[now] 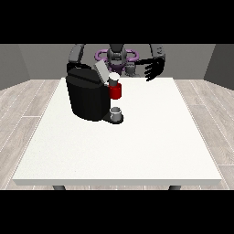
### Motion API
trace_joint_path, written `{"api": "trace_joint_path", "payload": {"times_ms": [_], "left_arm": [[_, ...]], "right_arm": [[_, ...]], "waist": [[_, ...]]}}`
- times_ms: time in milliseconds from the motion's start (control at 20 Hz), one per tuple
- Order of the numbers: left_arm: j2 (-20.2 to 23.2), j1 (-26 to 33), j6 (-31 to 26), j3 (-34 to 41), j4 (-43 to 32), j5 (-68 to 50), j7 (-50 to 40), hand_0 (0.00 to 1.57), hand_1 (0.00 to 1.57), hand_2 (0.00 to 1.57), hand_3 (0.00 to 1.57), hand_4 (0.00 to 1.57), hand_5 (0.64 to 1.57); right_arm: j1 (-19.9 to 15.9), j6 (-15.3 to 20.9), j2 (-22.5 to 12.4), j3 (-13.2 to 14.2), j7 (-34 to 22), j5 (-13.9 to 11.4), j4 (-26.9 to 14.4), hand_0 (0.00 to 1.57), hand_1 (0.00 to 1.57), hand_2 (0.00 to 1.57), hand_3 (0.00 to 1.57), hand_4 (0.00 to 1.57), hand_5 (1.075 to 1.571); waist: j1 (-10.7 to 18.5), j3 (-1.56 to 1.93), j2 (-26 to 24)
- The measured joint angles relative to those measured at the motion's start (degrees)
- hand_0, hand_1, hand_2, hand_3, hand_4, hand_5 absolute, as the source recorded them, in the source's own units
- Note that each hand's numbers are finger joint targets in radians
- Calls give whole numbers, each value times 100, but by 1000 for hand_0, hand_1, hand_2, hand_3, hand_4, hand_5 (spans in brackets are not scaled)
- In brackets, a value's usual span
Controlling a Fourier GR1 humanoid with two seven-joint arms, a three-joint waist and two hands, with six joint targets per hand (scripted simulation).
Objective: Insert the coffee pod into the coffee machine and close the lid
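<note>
On the far left of the table (137,151), the coffee machine (89,98) has its lid (99,71) up. I cannot tell where the pod is. The hand at the view's right (153,69) is spread, holding nothing. Shutting the lid early could jam the pod.

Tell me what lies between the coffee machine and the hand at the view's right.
Front view: only bare white table between the coffee machine and the raised hand.

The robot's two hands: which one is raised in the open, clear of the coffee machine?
The hand at the view's right, fingers spread, off to the side of the black coffee machine. The other hand can only partly be seen.
</note>
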State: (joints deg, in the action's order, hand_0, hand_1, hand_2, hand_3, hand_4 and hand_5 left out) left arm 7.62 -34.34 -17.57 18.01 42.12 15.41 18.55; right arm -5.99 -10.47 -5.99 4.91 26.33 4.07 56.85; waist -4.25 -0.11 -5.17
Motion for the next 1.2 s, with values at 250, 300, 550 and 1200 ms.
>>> {"api": "trace_joint_path", "payload": {"times_ms": [250, 300, 550, 1200], "left_arm": [[-83, 1029, -217, 47, -115, -143, 237, 0, 0, 0, 0, 284, 1571], [-63, 1181, -240, 72, -136, -169, 285, 0, 0, 0, 0, 259, 1571], [13, 1854, -426, 150, -179, -307, 402, 0, 0, 0, 0, 345, 1571], [-225, 2483, -699, -274, 1020, -619, 663, 0, 0, 0, 0, 175, 1571]], "right_arm": [[359, 330, 363, -577, -499, -341, 737, 0, 0, 0, 0, 204, 1571], [310, 371, 413, -672, -658, -365, 940, 0, 0, 0, 0, 285, 1571], [468, 656, 530, -1322, -1057, -497, 1883, 0, 0, 0, 0, 165, 1571], [83, 1421, 542, -1506, -1766, -1062, 3273, 0, 0, 0, 0, 293, 1571]], "waist": [[22, 0, -918], [-7, 1, -1026], [-72, 4, -1485], [582, 11, -597]]}}
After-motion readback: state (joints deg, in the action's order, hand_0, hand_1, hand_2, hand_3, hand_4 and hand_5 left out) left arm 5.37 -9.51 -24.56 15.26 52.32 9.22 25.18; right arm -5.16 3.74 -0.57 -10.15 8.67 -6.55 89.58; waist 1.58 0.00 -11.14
